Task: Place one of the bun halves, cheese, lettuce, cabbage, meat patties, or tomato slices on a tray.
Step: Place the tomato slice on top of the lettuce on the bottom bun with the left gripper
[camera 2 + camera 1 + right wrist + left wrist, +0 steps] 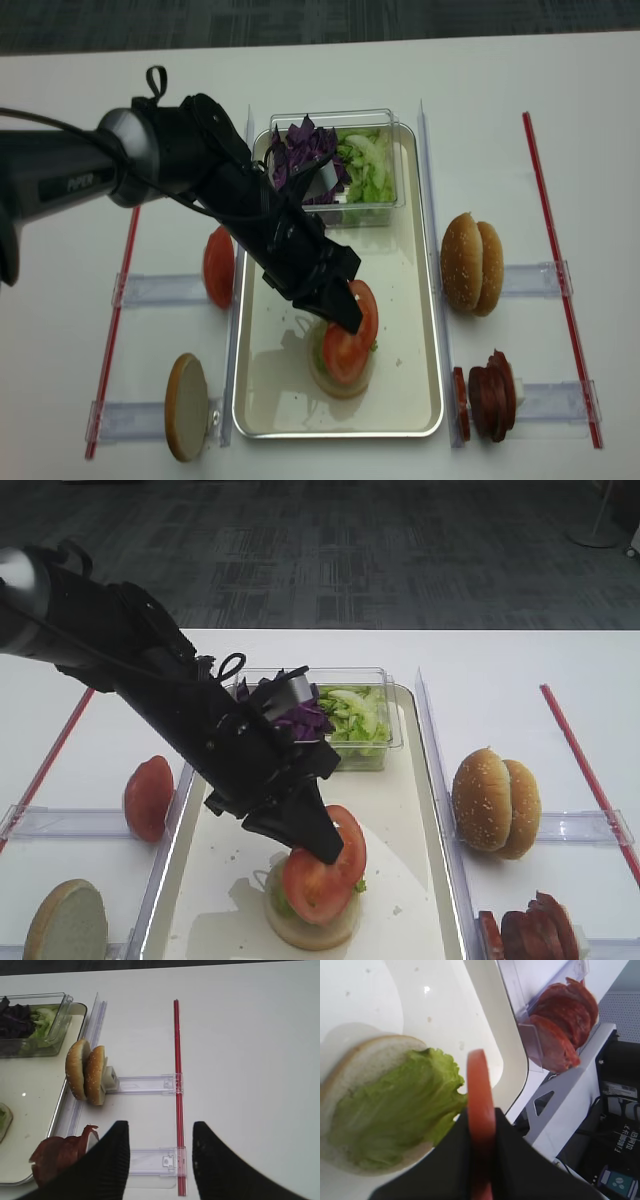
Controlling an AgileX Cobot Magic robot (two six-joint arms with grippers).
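Red and wet-faced, the tomato slice (322,872) is held tilted, nearly on edge, just above the lettuce leaf (395,1105) that covers the bun base (355,1065) near the front edge of the tray (410,330). In the left wrist view the slice is seen edge-on, its flat faces pinched between the jaws of the left gripper (481,1160), which are closed tight on it. The slice's lower rim lies closest to the lettuce, and whether it touches the leaf cannot be told. The stack sits directly below and slightly ahead of the jaws, so the coming move is judged to turn on laying the slice's flat face down onto the leaf before the grip is let go; released on edge, it could roll or slide off the bun.

The right gripper (159,1160) hangs over the counter's right side, near the meat patties (62,1155) and the seeded bun tops (86,1079), its jaws spread apart and holding nothing. The left arm is by far the nearer.
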